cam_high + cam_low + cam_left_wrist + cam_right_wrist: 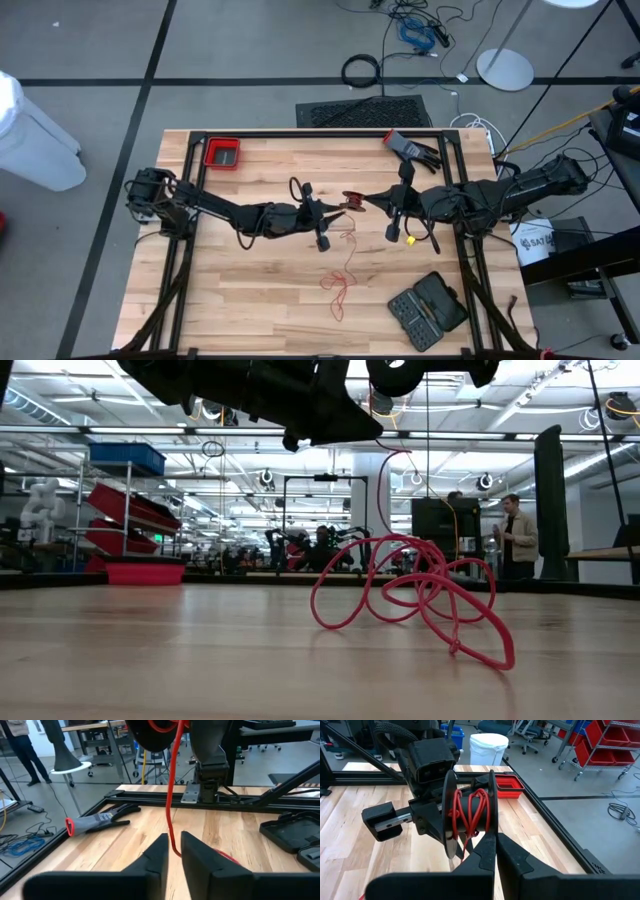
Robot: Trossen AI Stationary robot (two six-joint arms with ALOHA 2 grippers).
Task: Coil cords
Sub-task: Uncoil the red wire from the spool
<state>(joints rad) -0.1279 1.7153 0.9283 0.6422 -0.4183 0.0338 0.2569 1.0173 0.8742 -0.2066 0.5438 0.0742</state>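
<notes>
Mid-wind: my right gripper [492, 851] has its fingers clamped on the spool [469, 812] above mid-table, left gripper [172, 851] fingers nearly together around the red cord [172, 785]; next I'd feed the slack lying on the table [250, 310].

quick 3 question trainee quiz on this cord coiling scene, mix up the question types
1. True or false: all of the red cord is already wound on the spool.
2. Which gripper holds the spool? A) the left gripper B) the right gripper
3. Fill in: the red tray sits near the table's far ____ corner, seen from above.

Key:
1. False; a loose tangle lies on the table, and one strand rises to the spool.
2. B; its fingers are closed on the spool, and the left gripper is just beside it.
3. left
</notes>
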